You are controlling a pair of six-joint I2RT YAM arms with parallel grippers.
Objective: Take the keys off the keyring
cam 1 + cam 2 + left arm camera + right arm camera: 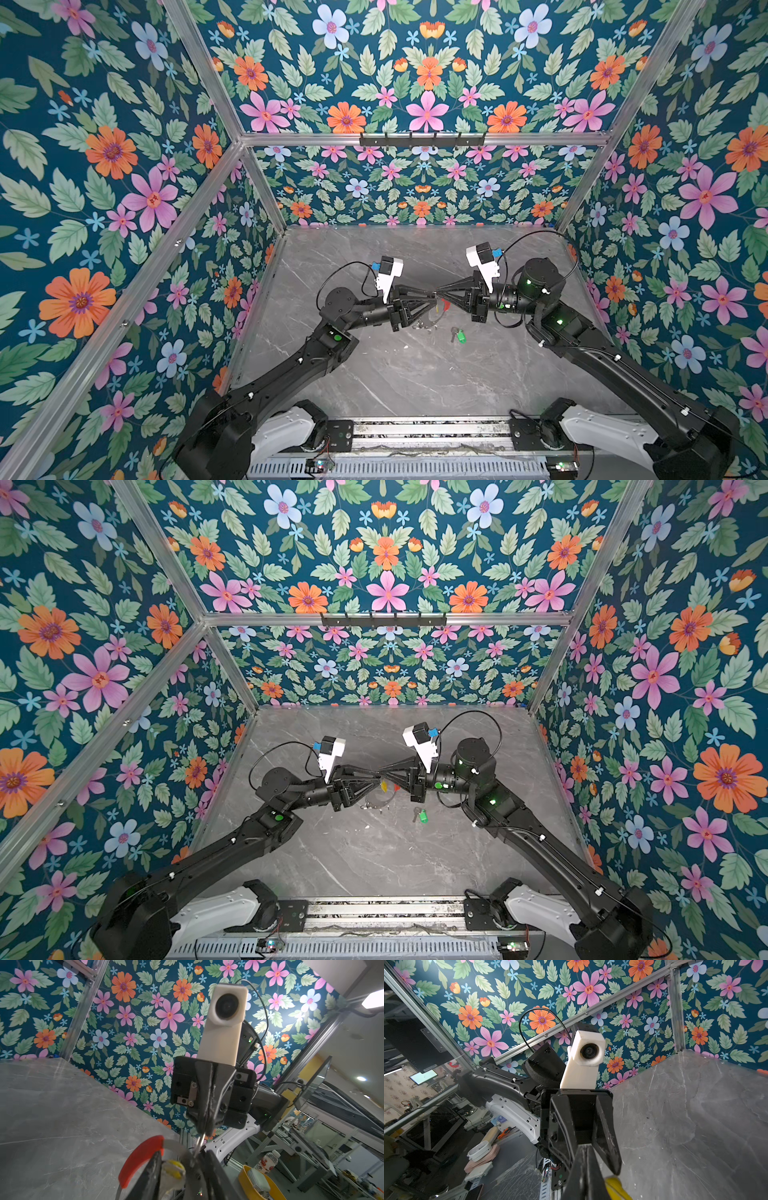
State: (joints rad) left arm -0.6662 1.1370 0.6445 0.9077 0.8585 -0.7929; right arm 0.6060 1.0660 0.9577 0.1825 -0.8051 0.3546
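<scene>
Both grippers meet tip to tip above the middle of the grey table [395,374]. My right gripper [439,294] is shut on a small silver ring [200,1141]. From it the keyring [428,321] hangs as a thin grey loop with a red sleeve [141,1159]. My left gripper [432,296] has its jaws apart. The yellow key [174,1167] sits between its fingers [153,1176], close to one of them. Whether it is pinched does not show. The green key [459,336] lies loose on the table, right of the loop.
Floral walls with aluminium posts close the table in on three sides. A black hook rail [422,139] runs along the back bar. Outside the cell, a yellow bowl [249,1186] and a bottle [268,1162] show in the left wrist view.
</scene>
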